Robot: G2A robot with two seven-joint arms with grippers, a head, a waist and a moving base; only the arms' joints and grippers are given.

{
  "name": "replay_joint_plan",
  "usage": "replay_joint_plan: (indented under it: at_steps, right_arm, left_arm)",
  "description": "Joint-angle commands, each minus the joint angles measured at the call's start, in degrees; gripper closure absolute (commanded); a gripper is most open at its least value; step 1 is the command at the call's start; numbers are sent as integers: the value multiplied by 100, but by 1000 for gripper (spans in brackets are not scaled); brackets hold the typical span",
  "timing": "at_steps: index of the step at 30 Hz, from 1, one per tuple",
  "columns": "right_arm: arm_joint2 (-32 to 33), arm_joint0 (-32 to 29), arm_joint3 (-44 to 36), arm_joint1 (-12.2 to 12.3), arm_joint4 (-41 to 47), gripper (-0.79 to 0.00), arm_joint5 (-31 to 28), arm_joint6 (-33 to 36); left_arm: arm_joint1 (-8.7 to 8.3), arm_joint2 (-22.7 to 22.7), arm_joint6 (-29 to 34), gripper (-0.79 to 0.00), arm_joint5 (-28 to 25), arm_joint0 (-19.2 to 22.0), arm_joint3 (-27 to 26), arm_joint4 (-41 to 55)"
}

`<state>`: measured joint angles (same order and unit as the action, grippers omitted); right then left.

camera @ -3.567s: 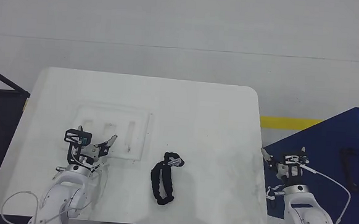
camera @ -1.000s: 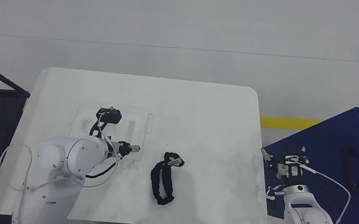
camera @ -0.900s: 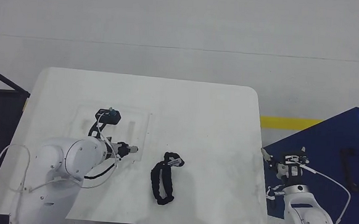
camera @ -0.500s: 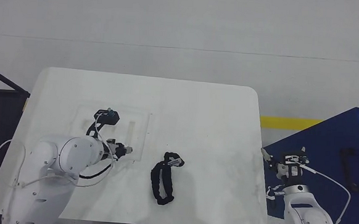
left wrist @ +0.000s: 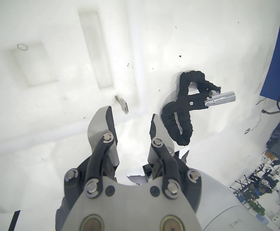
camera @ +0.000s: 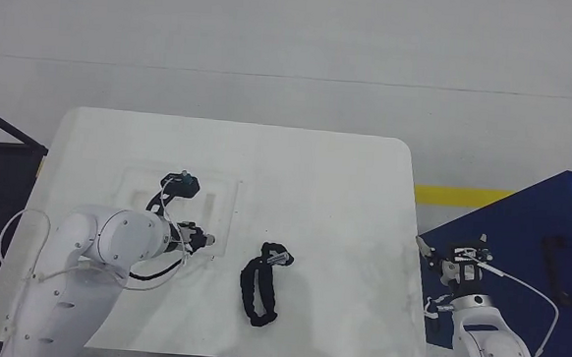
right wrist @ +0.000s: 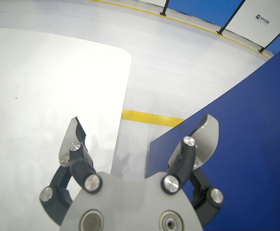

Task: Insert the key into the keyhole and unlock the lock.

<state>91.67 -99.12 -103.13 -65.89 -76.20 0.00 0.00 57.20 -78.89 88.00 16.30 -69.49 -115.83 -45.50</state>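
Observation:
A small silver key [left wrist: 122,104] lies flat on the white foam tray [left wrist: 65,129], close to its raised rim. My left gripper [left wrist: 131,119] hangs well above the key, open and holding nothing. In the top view the left gripper [camera: 203,239] is at the tray's [camera: 224,190] near right corner. The lock [left wrist: 186,105] is a black fabric-sleeved loop with a chrome cylinder [left wrist: 221,98], lying on the table beside the tray; the lock [camera: 261,287] is right of the gripper in the top view. My right gripper [right wrist: 142,131] hangs open past the table's right edge [camera: 455,258].
The foam tray has several rectangular recesses [left wrist: 95,50]; one holds a thin metal ring [left wrist: 22,47]. A blue panel [right wrist: 229,131] stands by the right gripper off the table. White tabletop [camera: 344,192] stretches behind and to the right of the lock.
The left arm has swung from the tray's near left corner out over the tray, then drawn its gripper slightly back to the tray's near right corner. The right arm has kept still.

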Motion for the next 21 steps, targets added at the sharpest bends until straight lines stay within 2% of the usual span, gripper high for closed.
replay_joint_plan:
  at_steps: [1, 12, 15, 18, 21]
  right_arm:
    - [0, 0, 0, 0, 0, -785, 0, 0]
    - [0, 0, 0, 0, 0, -785, 0, 0]
    - [0, 0, 0, 0, 0, -785, 0, 0]
    - [0, 0, 0, 0, 0, -785, 0, 0]
    - [0, 0, 0, 0, 0, -785, 0, 0]
  left_arm:
    - [-19, 57, 0, -332, 0, 46, 55, -14]
    - [-55, 218, 0, -277, 1, 170, 182, -99]
    - [-59, 255, 0, -206, 1, 179, 189, -113]
    - [-61, 305, 0, -203, 1, 186, 205, -163]
    - [-60, 341, 0, -151, 1, 200, 224, -201]
